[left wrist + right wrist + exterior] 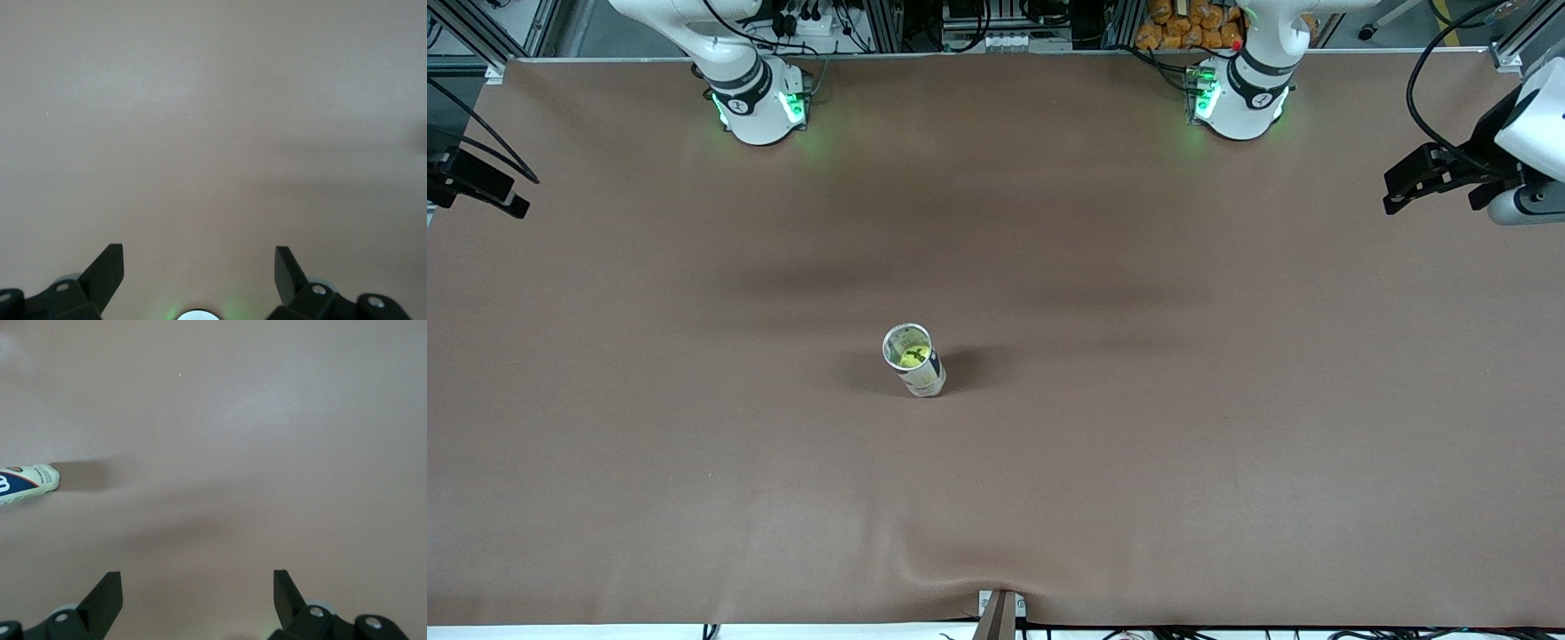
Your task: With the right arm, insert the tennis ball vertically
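Note:
A clear tube can (919, 364) with a white and blue label stands upright at the middle of the brown table (1138, 400). A yellow tennis ball (911, 357) lies inside it, seen through the open top. My right gripper (505, 197) hangs open and empty over the table's edge at the right arm's end. In the right wrist view the gripper (198, 573) is over bare table, and the can's base (30, 483) shows well off from it. My left gripper (1403, 188) waits open and empty over the left arm's end; in the left wrist view the gripper (198, 248) has only table under it.
Both arm bases (760, 107) (1240, 102) stand along the table's edge farthest from the front camera. A small mount (1000, 613) sits at the edge nearest the camera. Cables and racks lie past the table's edge by the bases.

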